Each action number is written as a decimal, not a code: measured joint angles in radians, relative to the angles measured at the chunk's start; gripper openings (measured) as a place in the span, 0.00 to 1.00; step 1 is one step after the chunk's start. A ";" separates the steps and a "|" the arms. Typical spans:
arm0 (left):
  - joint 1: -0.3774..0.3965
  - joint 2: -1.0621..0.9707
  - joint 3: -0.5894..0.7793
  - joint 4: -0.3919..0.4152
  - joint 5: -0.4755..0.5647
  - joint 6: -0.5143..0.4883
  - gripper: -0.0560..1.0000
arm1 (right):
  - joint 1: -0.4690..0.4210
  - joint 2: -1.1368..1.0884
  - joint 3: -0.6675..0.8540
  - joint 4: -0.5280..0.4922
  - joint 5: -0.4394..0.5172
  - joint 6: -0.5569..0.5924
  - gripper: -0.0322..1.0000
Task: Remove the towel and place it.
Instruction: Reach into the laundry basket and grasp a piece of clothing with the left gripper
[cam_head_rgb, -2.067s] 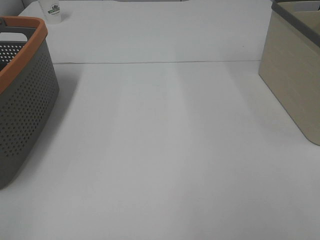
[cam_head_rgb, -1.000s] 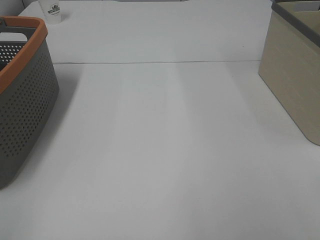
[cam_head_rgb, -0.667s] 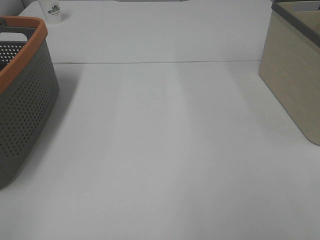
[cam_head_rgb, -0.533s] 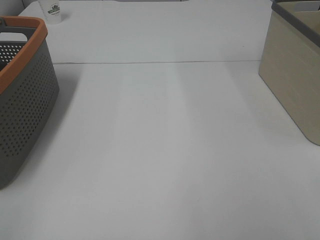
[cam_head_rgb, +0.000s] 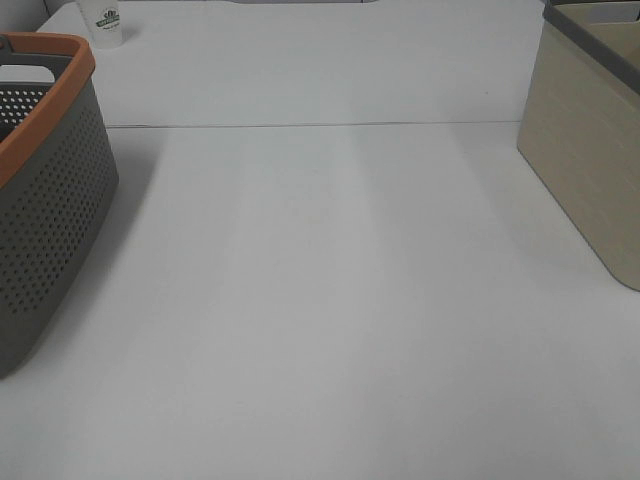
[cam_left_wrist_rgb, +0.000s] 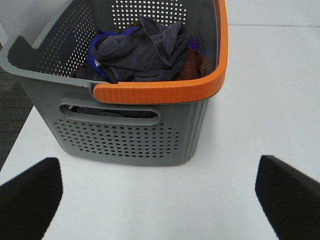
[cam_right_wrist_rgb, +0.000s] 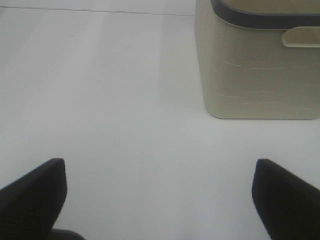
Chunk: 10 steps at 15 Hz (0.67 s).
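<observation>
Looking down from the high camera, neither tool is showing. The grey basket (cam_head_rgb: 50, 200) with the orange rim is sitting at the left edge and the beige basket (cam_head_rgb: 585, 150) at the right edge. A wide stretch of bare worktop (cam_head_rgb: 330, 300) is lying between them, and a small cup (cam_head_rgb: 103, 22) is standing at the far corner, well apart from both.

Through the left wrist camera, the left tool (cam_left_wrist_rgb: 160, 200) is hanging spread wide and holding nothing, its dark fingers (cam_left_wrist_rgb: 30, 195) showing at both lower corners. The grey basket is sitting straight ahead of it and below. The towel (cam_left_wrist_rgb: 145, 50) is lying crumpled on top of the pile inside, with a blue cloth (cam_left_wrist_rgb: 95, 52) and a rust-brown cloth (cam_left_wrist_rgb: 192, 65) tucked beside and under it. The step in hand seems to be reaching in for the towel. Doing it well probably means coming over the near orange rim, dropping onto the highest grey fold and pinching only that layer. The walls are leaving little sideways room, so lifting straight up looks safest.

Through the right wrist camera, the right tool (cam_right_wrist_rgb: 160, 200) is also spread and holding nothing. The beige basket is standing ahead of it and to one side, and open worktop is stretching ahead.
</observation>
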 joint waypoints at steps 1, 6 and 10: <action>0.000 0.000 0.000 0.000 0.000 0.000 0.99 | 0.000 0.000 0.000 -0.005 0.000 0.009 0.97; 0.000 0.000 0.000 0.000 0.000 0.000 0.99 | 0.000 0.000 0.000 -0.013 0.000 0.008 0.97; 0.000 0.000 0.000 0.000 0.000 0.000 0.99 | 0.000 0.000 0.000 -0.020 0.000 0.001 0.97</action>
